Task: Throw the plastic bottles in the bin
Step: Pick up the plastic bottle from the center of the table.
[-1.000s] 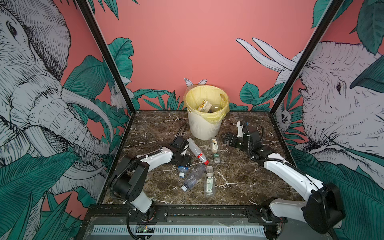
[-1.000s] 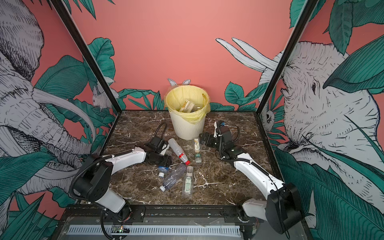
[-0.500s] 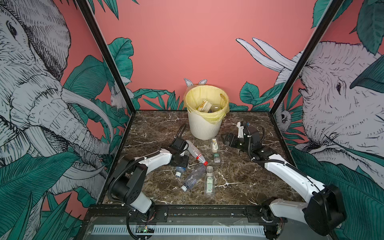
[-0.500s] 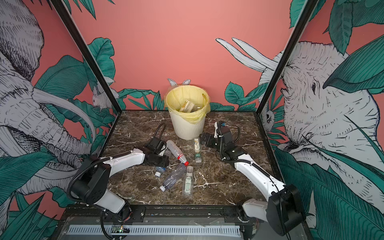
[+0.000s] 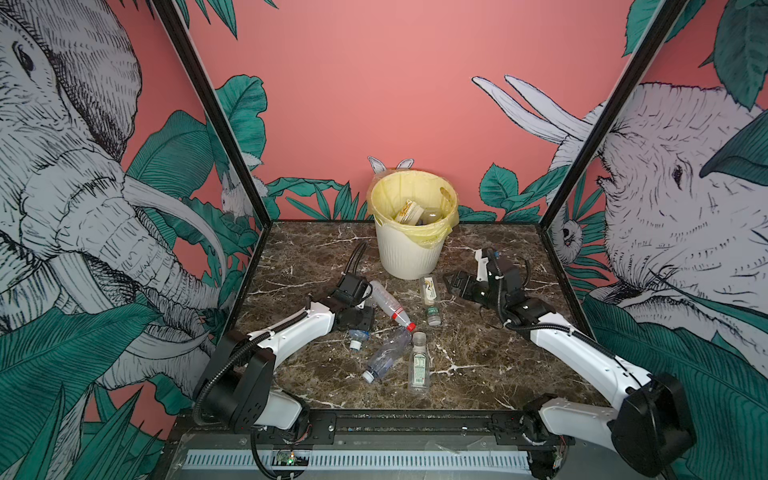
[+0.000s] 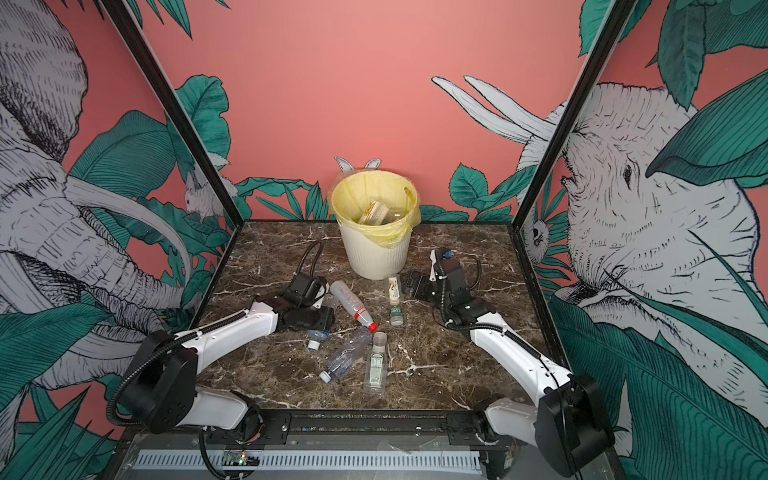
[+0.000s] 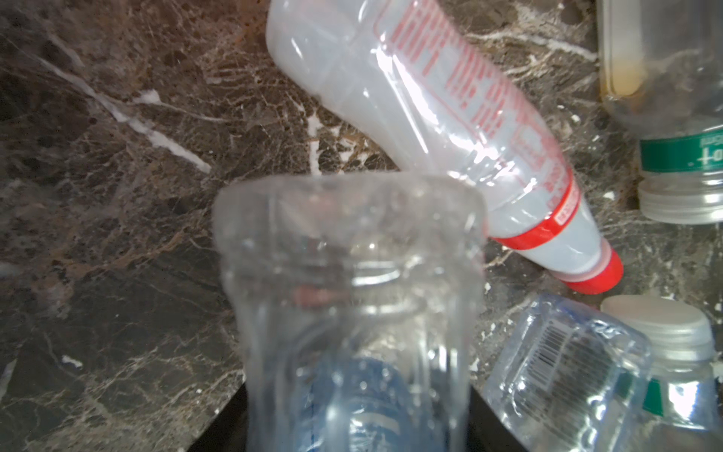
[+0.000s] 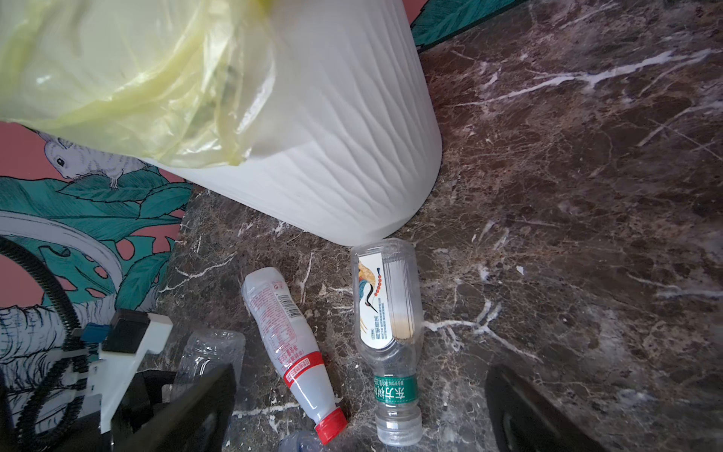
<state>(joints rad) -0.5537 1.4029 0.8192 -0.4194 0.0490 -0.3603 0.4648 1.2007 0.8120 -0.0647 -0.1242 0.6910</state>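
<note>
**Left end effector** (image 7: 354,395): positioned low over the left-centre of the counter (image 5: 478,353). Its fingers (image 7: 225,430) are clamped on the sides of a clear blue-label bottle (image 5: 358,335). The white cap of this bottle points toward the near edge. In the left wrist view, the base projects beyond the fingers.

**Red-cap bottle** (image 5: 388,305): lies on the counter just right of the left end effector, cap toward the near right.

**Crushed clear bottle** (image 5: 386,353): lies diagonally, nearer than the red-cap bottle. Its white cap is at the near-left end, and its far end is close to the red cap.

**Bin** (image 5: 409,257): stands upright at the far centre of the counter, lined with a yellow bag (image 5: 436,235). Discarded bottles (image 5: 409,211) are visible inside.

**Green-label bottle** (image 5: 419,368): lies just right of the crushed clear bottle, pale cap toward the far side.

**Crane-label bottle** (image 5: 430,291): lies on the near side of the bin, close to it. Its base faces the bin and its green-banded neck faces the near edge.

**Right end effector** (image 8: 362,371): located just right of the crane-label bottle, facing left. Its fingers stand wide apart and hold nothing.
</note>
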